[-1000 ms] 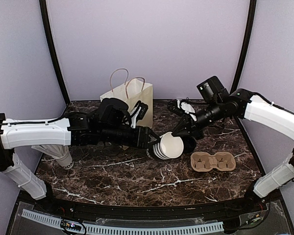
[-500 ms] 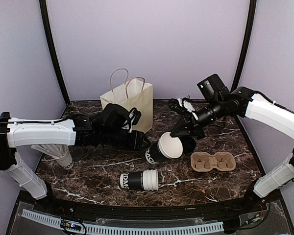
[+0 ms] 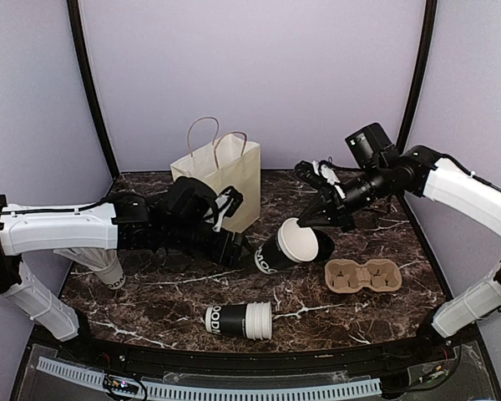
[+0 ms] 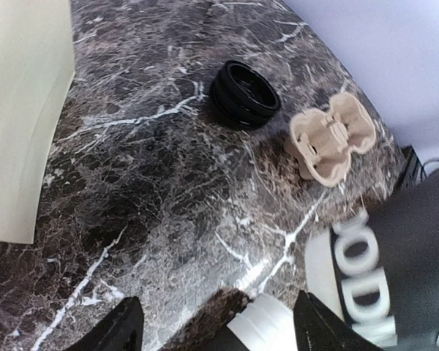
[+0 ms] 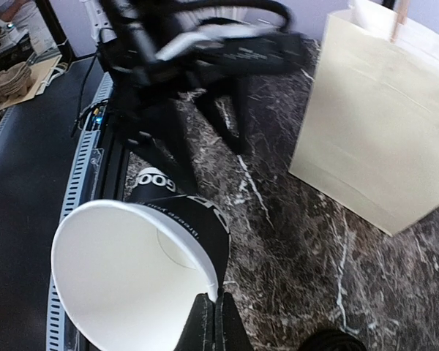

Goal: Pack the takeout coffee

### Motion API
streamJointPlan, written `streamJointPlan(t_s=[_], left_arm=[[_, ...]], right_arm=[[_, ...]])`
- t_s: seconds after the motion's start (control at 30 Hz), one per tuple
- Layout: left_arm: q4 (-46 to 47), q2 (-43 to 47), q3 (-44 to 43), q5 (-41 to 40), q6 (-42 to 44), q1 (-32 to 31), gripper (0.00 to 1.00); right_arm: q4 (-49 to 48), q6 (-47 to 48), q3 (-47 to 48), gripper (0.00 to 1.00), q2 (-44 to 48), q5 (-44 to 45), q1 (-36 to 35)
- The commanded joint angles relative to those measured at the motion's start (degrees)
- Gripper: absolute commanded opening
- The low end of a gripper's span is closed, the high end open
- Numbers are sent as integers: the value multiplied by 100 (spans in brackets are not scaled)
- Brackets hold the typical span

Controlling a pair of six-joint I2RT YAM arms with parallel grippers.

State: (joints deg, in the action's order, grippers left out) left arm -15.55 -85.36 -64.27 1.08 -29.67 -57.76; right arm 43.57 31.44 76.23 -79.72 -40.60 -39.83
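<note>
**A:** What's at the far left?

**B:** Item: white cup [image 3: 108,269], left edge of the top view, half hidden under the left arm. Item: cream paper bag [image 3: 221,174], upright, upper centre, handles up, standing just behind that arm's wrist.

**A:** And the left gripper?

**B:** Left gripper [image 3: 237,247], centre of the frame, low over the marble table [image 3: 150,309]. In its wrist view the fingers [image 4: 123,329] are spread wide with nothing gripped between them.

**A:** The coffee things?

**B:** Item: stack of cups [image 3: 239,319], lying on its side, lower centre. Dark sleeve to the left, white rims to the right, well apart from both grippers. Item: single cup [image 3: 285,249], dark with white lettering and white inside, tilted with its mouth to the upper right. Its base is just beside the left gripper; I cannot tell whether they touch.

**A:** Who holds it?

**B:** Right gripper [image 3: 306,224], reaching in from the upper right, fingers [image 5: 208,322] pinched narrow on the rim wall.

**A:** Anything blocked?

**B:** Item: black lids [image 4: 245,95], stacked on the table, largely hidden behind the single cup from above. Item: pulp tray [image 3: 363,276], two holes, flat on the table at lower right, near the lids.
</note>
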Motion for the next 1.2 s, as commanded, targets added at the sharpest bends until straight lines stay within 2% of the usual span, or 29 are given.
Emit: streamJointPlan(t_s=[0.0,0.1,0.23,0.33,0.6,0.77,0.97,1.17], left_arm=[[-802,835,24,-17,1795,-821,81],[-1484,960,144,-11,2547,-1606,96],[-2288,765,262,112,2892,-2073,99],[-2601,552,232,-198,3241,-2223,99],[-2035,190,399,-706,3934,-2251,99],[-1720,-58,449,-1026,4256,-2251,99],[-1180,-416,534,-1278,4490,-2160,99],[-729,-623,709,-1011,4580,-1958,99]], right_arm=[[-19,-81,-173,0,515,-285,704],[-163,-211,-544,0,831,-427,1178],[-495,-524,-1086,0,1179,-466,1581],[-431,-539,-1320,0,1238,-273,1720],[913,207,-1188,0,1143,-97,1582],[753,145,-1495,0,1189,406,1156],[1055,277,-1582,0,814,771,617],[938,241,-1726,0,719,1021,359]])
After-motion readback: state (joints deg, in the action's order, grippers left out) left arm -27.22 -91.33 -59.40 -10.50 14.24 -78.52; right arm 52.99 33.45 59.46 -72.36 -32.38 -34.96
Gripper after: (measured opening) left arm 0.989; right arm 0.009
